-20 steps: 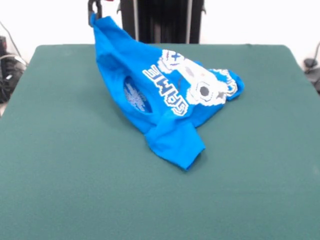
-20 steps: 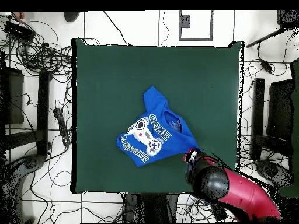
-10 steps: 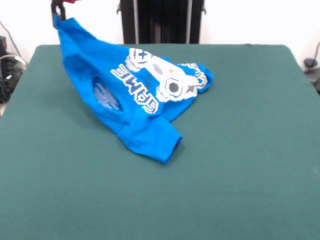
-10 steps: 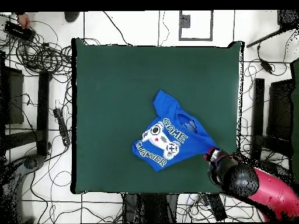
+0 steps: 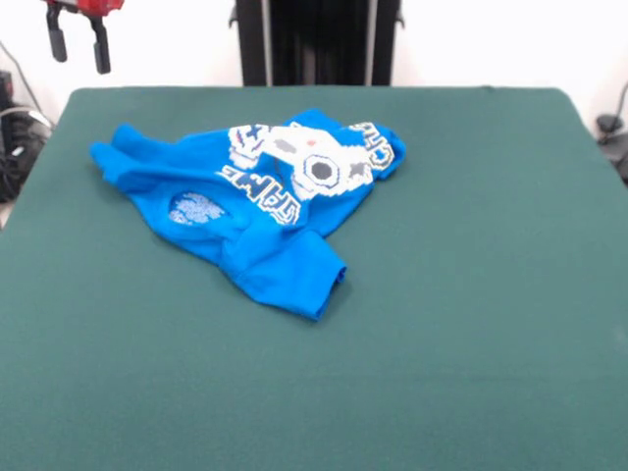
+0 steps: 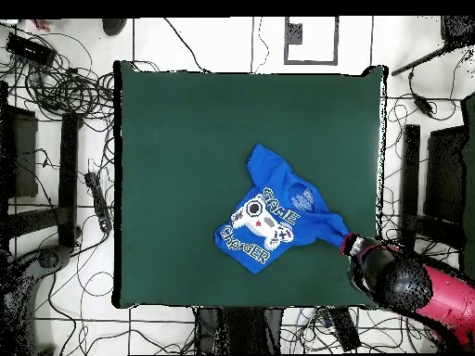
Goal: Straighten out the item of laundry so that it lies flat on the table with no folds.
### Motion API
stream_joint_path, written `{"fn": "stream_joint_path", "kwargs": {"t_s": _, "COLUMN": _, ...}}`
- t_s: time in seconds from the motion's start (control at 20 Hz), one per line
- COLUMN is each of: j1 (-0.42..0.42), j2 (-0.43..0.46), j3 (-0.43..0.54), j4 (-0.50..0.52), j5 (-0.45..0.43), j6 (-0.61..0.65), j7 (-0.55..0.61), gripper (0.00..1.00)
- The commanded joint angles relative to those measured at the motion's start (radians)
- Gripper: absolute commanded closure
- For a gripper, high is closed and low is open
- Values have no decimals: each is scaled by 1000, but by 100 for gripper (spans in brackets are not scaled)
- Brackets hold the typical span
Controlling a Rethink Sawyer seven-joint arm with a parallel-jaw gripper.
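Compared with the frames taken half a second and one second earlier: small bright blue short-sleeved T-shirt (image 5: 257,211) no longer suspended by one corner from the black two-fingered gripper (image 5: 78,44); garment now down on the large rectangular table covered in dark green felt-like cloth (image 5: 471,294). Gripper raised clear of the fabric at the upper left of the front view, above and beyond the table's far left corner.

Gripper state: two black fingers (image 5: 101,49) parted, hanging straight down, nothing between them. No contact with the shirt in the front view. In the overhead view, gripper (image 6: 353,246) at the tip of the red and black arm (image 6: 422,292), just beside the shirt's drawn-out corner near the table edge; contact there cannot be judged from above.

Shirt position, front view: left of the table's centre line, in the far half of the surface. Not flat. One pointed corner stretched toward the left edge; white pixel-style game-controller print (image 5: 309,162) with white block letters bunched and creased on top toward the far side; one sleeve or hem flap spread toward the near side. Neck opening visible on the left part, with pale print showing through it.

Shirt position, overhead view: T-shirt (image 6: 274,218) right of centre, in the half nearer the bottom edge, print upward, one corner drawn to a point toward the right edge of the table (image 6: 167,139).
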State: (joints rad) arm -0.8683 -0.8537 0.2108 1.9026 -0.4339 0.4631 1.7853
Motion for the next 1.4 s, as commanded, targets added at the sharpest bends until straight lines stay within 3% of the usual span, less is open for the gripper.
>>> {"fn": "stream_joint_path", "kwargs": {"t_s": 0.05, "j1": 17, "j2": 30, "j3": 160, "j4": 8, "j5": -40, "j6": 123, "j7": -199, "gripper": 0}}
{"fn": "stream_joint_path", "kwargs": {"t_s": 0.3, "j1": 28, "j2": 15, "j3": 163, "j4": 40, "j5": -39, "j6": 109, "j7": -160, "gripper": 0}}
{"fn": "stream_joint_path", "kwargs": {"t_s": 0.75, "j1": 120, "j2": 18, "j3": 131, "j4": 89, "j5": -17, "j6": 51, "j7": -13, "gripper": 0}}
{"fn": "stream_joint_path", "kwargs": {"t_s": 1.4, "j1": 239, "j2": 134, "j3": 52, "j4": 34, "j5": -30, "j6": -69, "j7": 105, "gripper": 0}}
